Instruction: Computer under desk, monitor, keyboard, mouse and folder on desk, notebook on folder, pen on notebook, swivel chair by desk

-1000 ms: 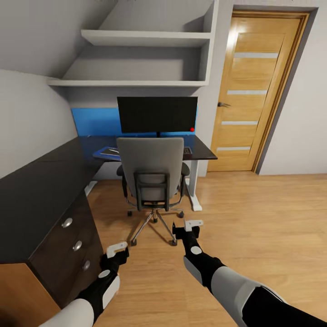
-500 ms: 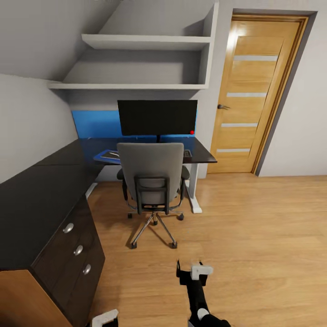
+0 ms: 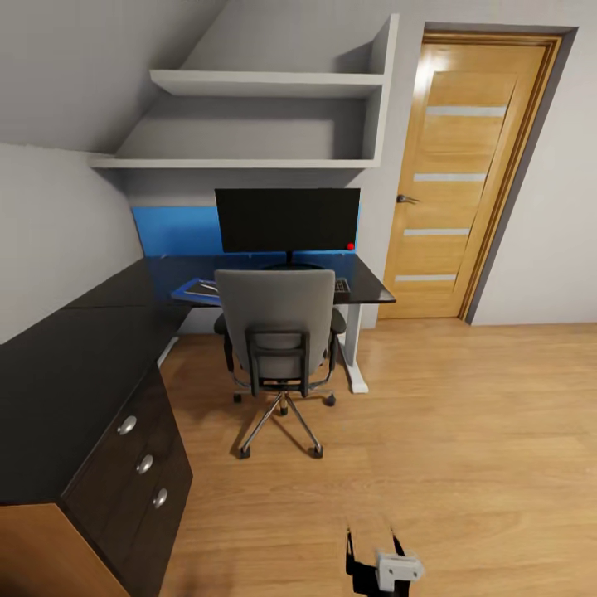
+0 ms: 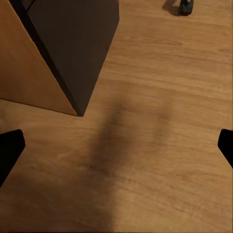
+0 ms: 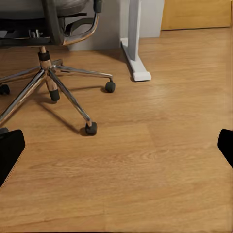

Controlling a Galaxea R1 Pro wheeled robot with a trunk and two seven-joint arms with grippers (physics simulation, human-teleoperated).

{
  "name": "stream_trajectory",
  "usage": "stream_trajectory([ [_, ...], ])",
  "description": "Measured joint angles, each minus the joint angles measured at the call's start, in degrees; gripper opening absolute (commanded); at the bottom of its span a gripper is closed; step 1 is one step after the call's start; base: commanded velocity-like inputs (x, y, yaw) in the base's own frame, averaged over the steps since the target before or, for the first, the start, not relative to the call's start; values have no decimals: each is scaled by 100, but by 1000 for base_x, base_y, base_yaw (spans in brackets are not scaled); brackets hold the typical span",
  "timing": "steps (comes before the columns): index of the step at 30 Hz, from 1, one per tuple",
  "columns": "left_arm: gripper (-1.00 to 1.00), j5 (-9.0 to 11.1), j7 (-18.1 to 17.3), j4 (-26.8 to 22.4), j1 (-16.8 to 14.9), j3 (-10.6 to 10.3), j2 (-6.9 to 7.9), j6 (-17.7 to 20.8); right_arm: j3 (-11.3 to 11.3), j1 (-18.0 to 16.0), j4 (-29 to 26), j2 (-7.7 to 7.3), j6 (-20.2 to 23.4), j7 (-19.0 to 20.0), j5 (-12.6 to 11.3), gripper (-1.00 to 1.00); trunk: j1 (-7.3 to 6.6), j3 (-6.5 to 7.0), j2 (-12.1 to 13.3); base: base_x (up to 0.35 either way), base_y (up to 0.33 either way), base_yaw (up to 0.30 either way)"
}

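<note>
I judge the chair-positioning step is in hand: the swivel chair (image 3: 279,332) sits tucked against the worktop (image 3: 99,348), facing the monitor (image 3: 288,218). Both end effectors, left (image 4: 116,145) and right (image 5: 116,145), are spread, empty. Next I need a check of the worktop's layout.

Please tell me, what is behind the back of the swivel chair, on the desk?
The monitor stands upright on the desk. Beside the swivel chair peek a keyboard end and a blue folder edge. The chair back covers everything between them.

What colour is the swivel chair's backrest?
Grey, with a black frame piece on its lower back; the swivel chair shows best in the head view.
</note>
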Motion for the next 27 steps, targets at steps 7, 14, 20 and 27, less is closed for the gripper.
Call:
stream_trajectory([
  [7, 100, -7, -3, 0, 347, -3, 38, -319, -6, 306, 27, 0, -248, -5, 10, 100, -154, 126, 281, 0, 0, 0],
  [14, 100, -76, -21, 0, 818, -16, 30, -1411, -20, 659, 69, -22, -246, 9, 0, 100, -308, 252, 562, 0, 0, 0],
  [20, 100, -289, -6, 0, 1018, -19, 29, -1410, -25, 980, 72, -230, -246, 8, -24, 100, -439, 361, 802, 0, 0, 0],
  [27, 100, -352, 5, 14, 1117, -19, 28, -1418, -23, 1359, 71, -510, -246, 2, -55, 100, -594, 503, 1083, 0, 0, 0],
])
